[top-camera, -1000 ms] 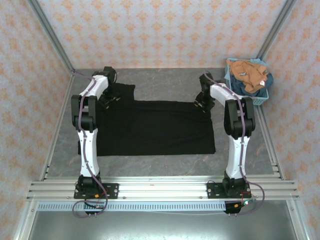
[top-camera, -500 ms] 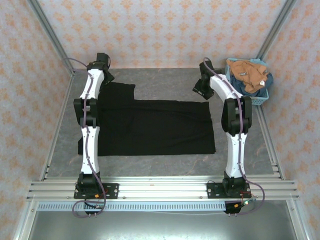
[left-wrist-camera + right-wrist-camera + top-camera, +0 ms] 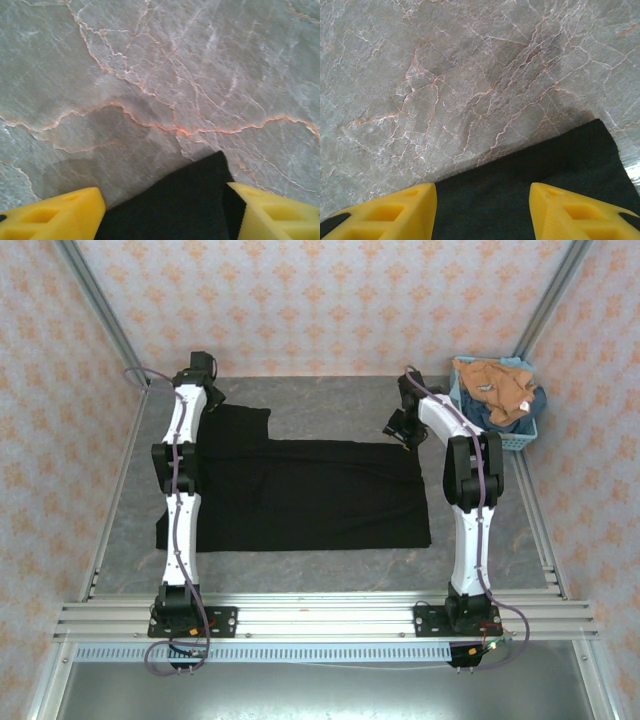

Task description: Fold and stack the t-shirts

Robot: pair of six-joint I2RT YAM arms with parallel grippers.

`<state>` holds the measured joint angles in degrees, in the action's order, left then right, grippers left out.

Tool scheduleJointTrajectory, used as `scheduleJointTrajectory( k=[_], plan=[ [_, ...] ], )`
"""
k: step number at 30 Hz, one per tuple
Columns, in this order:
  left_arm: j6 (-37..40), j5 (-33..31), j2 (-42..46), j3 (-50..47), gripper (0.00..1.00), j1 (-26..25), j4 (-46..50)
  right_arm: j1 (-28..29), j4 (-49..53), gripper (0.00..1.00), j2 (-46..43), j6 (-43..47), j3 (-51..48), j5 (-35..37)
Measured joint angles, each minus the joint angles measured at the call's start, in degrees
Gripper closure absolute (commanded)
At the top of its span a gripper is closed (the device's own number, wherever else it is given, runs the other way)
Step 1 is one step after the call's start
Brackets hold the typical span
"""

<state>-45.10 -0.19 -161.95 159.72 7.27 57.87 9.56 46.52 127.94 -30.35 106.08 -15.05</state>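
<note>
The black t-shirt [image 3: 310,495] was matt, finely napped cloth. The counter [image 3: 330,410] looked like smooth grey stone, veined in orange and white, with a faint sheen. The fingers [image 3: 50,217] of the left hand [image 3: 165,215] and of the right hand [image 3: 482,210] were matt yellow plastic. The orange-tan tee [image 3: 495,385] was soft, crumpled cloth; the basket [image 3: 525,438] was light blue plastic mesh. The rails [image 3: 330,615] were brushed metal.

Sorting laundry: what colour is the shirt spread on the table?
The shirt is black, best in top view.

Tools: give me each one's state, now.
Left tool: open, empty, over a corner of the black tee.
Right tool: open, empty, over the black tee's edge.
</note>
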Motion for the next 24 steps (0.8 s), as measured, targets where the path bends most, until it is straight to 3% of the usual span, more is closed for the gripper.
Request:
scheduleJointTrajectory(
  k=[16, 19, 24],
  plan=[
    [7.54, 1.22, 3.32, -5.09, 0.78, -0.02, 5.55, -0.9, -0.04, 0.48, -1.46, 0.46, 0.0, 0.02],
    [8.33, 1.01, 5.07, -7.8, 1.0, -0.87, 7.43, -1.31, -0.39, 0.48, -1.77, 0.46, 0.0, 0.02],
    [8.55, 0.48, 10.01, -15.67, 1.0, -2.56, 9.68, -2.47, -0.68, 0.48, -1.79, 0.39, 0.07, 0.74]
  ],
)
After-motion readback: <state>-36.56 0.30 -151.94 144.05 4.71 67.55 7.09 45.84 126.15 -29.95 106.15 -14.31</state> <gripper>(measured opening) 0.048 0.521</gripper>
